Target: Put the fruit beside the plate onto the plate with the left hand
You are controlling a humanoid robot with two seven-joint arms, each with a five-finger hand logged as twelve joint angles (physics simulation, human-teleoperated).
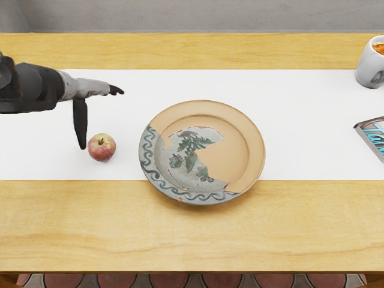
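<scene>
Red apple (101, 147) sits on the white runner (300, 120) at the plate's (249, 150) nine o'clock, just beside its rim. Left hand (81, 99) hangs at the apple's ten o'clock, fingers spread and holding nothing.

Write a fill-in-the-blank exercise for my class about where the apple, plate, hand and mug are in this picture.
1. The apple lies to the picture's ____ of the plate.
2. The left hand, up and to the left of the apple, has its fingers spread and holds ____.
3. The mug stands at the picture's top ____ corner.
Missing words: left; nothing; right.
</scene>
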